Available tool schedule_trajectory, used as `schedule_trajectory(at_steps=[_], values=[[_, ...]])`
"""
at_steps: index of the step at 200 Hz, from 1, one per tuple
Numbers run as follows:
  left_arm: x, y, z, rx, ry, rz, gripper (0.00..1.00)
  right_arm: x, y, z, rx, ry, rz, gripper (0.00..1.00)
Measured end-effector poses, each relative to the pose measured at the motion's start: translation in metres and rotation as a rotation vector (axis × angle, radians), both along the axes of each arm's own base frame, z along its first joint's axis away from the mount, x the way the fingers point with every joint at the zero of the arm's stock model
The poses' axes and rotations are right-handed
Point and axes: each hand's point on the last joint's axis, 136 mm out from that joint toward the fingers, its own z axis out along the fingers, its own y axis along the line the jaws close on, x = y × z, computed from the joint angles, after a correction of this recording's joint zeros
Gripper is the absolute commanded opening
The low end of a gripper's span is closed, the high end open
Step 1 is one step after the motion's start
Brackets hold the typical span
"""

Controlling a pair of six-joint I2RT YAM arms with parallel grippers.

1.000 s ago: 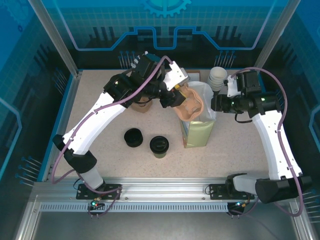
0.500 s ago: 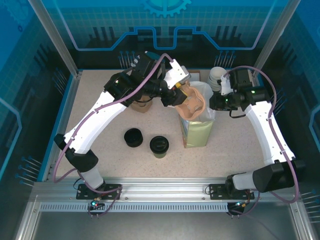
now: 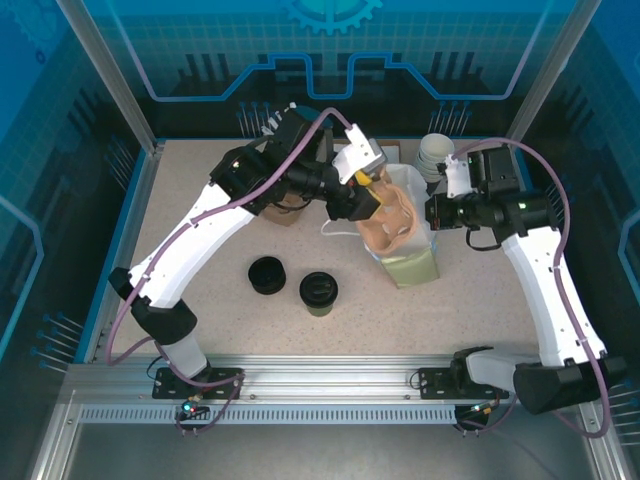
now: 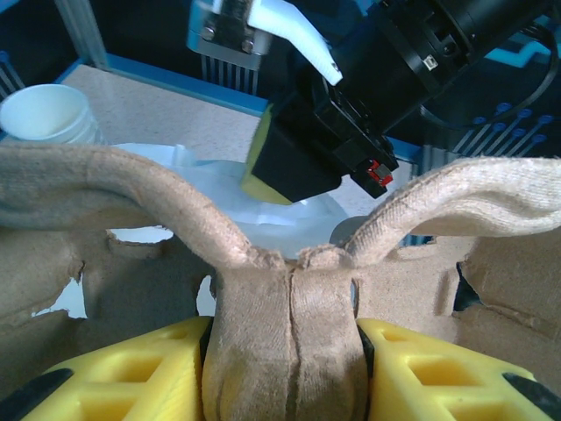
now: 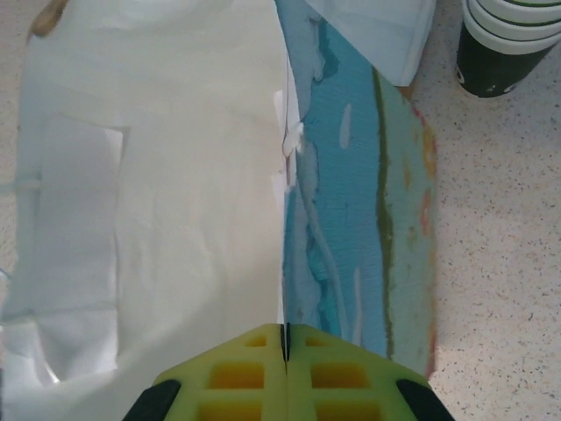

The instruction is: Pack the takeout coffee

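Currently the coffee cup (image 3: 318, 292) stands near-left of the bag (image 3: 410, 265), apart. Likely light and crushable: grip mid-body, gently, upright. Left gripper (image 4: 289, 351) pinches the pulp cup carrier; right gripper (image 5: 283, 344), pressed together, pinches the bag's rim.

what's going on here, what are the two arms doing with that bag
Both arms are working on the paper bag, apparently putting a pulp cup carrier into it. The left gripper is clamped on the carrier at the bag's mouth, and the right gripper is pinched shut on the bag's wall on the other side. The takeout coffee stands lidded on the table to the left of the bag, untouched and not yet packed.
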Motion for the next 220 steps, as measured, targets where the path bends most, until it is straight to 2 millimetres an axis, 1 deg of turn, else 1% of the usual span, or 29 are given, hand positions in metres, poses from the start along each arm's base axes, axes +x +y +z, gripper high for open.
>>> schedule_trajectory(at_steps=[14, 37, 80, 146, 184, 220], values=[[-0.008, -0.007, -0.004, -0.002, 0.025, -0.039, 0.44, -0.005, 0.002, 0.003, -0.003, -0.012, 0.017, 0.00], [-0.018, -0.016, -0.014, 0.002, 0.078, -0.088, 0.44, -0.011, 0.005, 0.003, -0.008, -0.006, 0.036, 0.00], [-0.023, -0.025, -0.029, 0.011, 0.155, -0.130, 0.44, -0.018, 0.010, 0.004, 0.008, 0.003, 0.063, 0.00], [-0.019, -0.031, -0.065, 0.078, 0.241, -0.140, 0.44, -0.030, 0.017, 0.012, 0.052, -0.005, 0.099, 0.00], [-0.013, -0.026, -0.079, 0.108, 0.257, -0.134, 0.45, -0.038, 0.025, 0.012, 0.097, 0.021, 0.137, 0.00], [-0.010, -0.021, -0.097, 0.143, 0.281, -0.132, 0.45, -0.046, 0.032, 0.011, 0.134, 0.050, 0.166, 0.00]])
